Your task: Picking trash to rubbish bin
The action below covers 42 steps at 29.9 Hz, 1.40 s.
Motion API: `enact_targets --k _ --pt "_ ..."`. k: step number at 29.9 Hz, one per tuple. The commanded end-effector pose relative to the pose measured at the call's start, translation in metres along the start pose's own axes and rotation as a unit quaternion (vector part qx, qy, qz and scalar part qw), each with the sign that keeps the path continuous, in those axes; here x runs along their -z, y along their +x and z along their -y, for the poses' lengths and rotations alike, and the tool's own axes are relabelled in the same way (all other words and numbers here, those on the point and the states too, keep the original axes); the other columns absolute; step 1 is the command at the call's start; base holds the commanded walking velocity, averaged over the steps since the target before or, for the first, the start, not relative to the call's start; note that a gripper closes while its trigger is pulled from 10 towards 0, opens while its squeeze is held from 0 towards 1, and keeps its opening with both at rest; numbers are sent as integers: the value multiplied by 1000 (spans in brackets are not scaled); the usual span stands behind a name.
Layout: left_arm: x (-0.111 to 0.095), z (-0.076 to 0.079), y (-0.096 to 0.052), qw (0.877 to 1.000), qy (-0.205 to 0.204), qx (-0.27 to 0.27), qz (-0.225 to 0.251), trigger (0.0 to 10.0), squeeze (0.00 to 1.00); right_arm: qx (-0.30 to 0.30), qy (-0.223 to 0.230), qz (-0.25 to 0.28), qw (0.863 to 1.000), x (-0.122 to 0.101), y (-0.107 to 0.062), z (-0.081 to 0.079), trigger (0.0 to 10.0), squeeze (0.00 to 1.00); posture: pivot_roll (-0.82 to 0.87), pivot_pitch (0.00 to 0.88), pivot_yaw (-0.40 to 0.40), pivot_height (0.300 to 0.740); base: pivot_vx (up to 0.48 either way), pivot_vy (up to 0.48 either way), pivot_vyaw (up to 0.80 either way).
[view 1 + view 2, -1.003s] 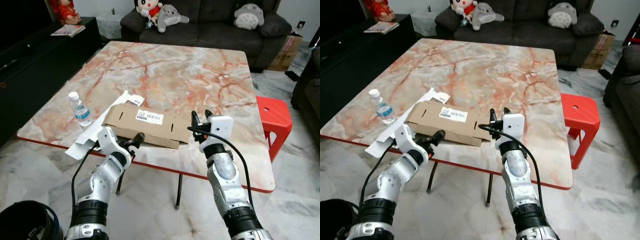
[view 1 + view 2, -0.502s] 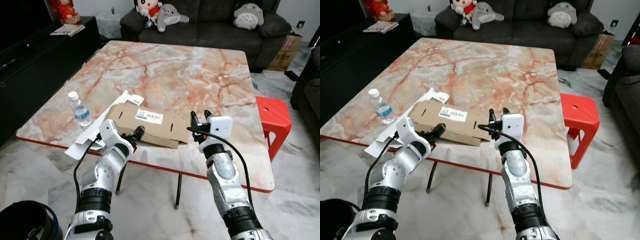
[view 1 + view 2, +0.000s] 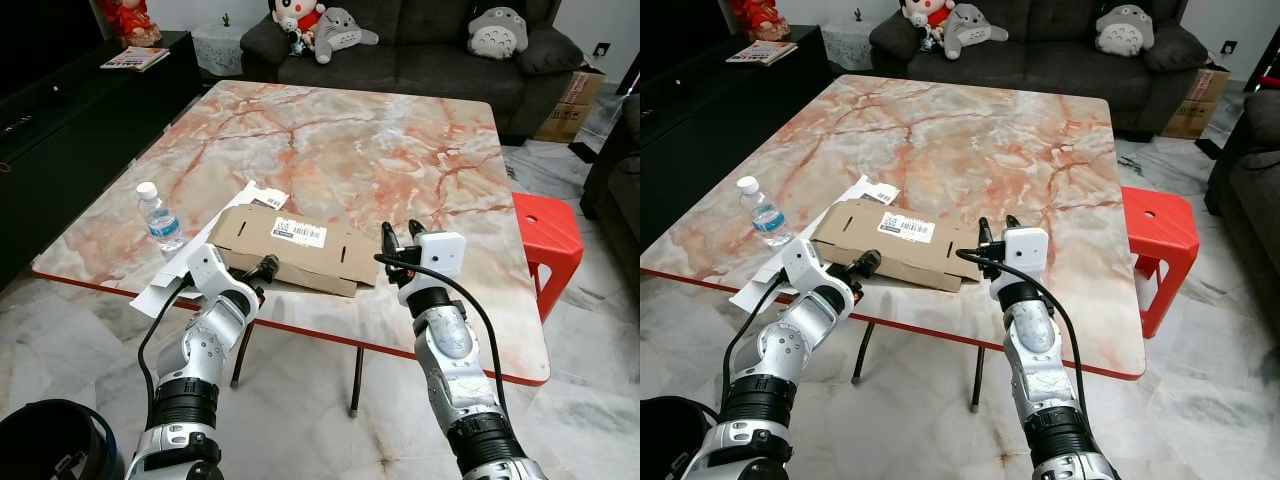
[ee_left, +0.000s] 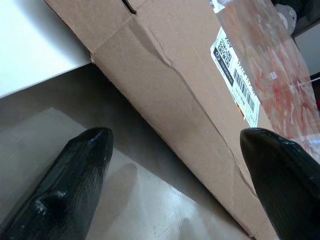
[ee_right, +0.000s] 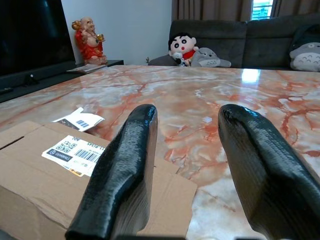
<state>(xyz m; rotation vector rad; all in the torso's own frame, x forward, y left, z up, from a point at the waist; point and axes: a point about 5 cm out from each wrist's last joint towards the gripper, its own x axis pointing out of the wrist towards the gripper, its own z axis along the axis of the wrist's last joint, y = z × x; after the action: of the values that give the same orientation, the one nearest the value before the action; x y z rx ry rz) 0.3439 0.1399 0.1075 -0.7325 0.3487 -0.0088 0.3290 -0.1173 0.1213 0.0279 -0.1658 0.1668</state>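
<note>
A flattened brown cardboard box (image 3: 295, 245) with a barcode label lies near the front edge of the marble table (image 3: 350, 140). Partly under its left end is a white sheet of packaging (image 3: 172, 277). A small plastic water bottle (image 3: 160, 217) stands upright further left. My left gripper (image 3: 263, 269) is open at the box's near left edge; in the left wrist view the box (image 4: 175, 90) sits just beyond the spread fingertips (image 4: 95, 145). My right gripper (image 3: 400, 235) stands open by the box's right end, holding nothing. A black rubbish bin (image 3: 45, 440) stands on the floor at my lower left.
A red plastic stool (image 3: 548, 235) stands right of the table. A dark sofa (image 3: 430, 50) with plush toys runs along the back. A black cabinet (image 3: 60, 110) lines the left side. The table's red front edge (image 3: 320, 335) lies just below my grippers.
My left arm has shifted slightly to the left, its open gripper staying at the box's near edge. The right arm and the box have not moved.
</note>
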Motion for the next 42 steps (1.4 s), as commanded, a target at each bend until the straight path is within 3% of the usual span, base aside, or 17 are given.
enact_targets --k 1,5,25,29,36,37,38,39,42 --pt "-1 0 1 1000 4 -7 2 10000 0 -4 2 0 1000 -2 2 -1 10000 0 83 34 -16 740 0 0 0" --pt "0 0 5 1000 21 -13 5 10000 0 -4 2 1 1000 -3 2 -1 10000 0 79 35 -17 740 0 0 0" --pt "-7 8 21 999 2 -27 30 10000 0 -10 2 0 1000 -4 2 -1 10000 0 67 33 -29 740 0 0 0" --pt "-5 10 26 999 -17 -31 33 10000 0 -10 0 0 1000 -4 2 -1 10000 0 63 34 -32 740 0 0 0" --pt "2 21 32 999 -26 -17 27 10000 0 -9 -1 -1 1000 -4 1 1 10000 0 52 30 -37 740 0 0 0" --pt "3 23 33 999 -30 -13 27 9725 0 -9 -2 -1 1000 -4 1 1 10000 0 52 30 -37 740 0 0 0" --pt "3 24 34 999 -30 -13 27 2431 0 -9 -2 -1 1000 -4 1 1 10000 0 51 29 -37 740 0 0 0" --pt "4 26 34 999 -31 -11 27 0 0 -9 -1 -1 1000 -4 1 1 10000 0 51 29 -37 740 0 0 0" --pt "5 30 35 999 -34 -5 29 0 0 -9 -2 -1 1000 -4 1 1 10000 0 51 29 -37 740 0 0 0"
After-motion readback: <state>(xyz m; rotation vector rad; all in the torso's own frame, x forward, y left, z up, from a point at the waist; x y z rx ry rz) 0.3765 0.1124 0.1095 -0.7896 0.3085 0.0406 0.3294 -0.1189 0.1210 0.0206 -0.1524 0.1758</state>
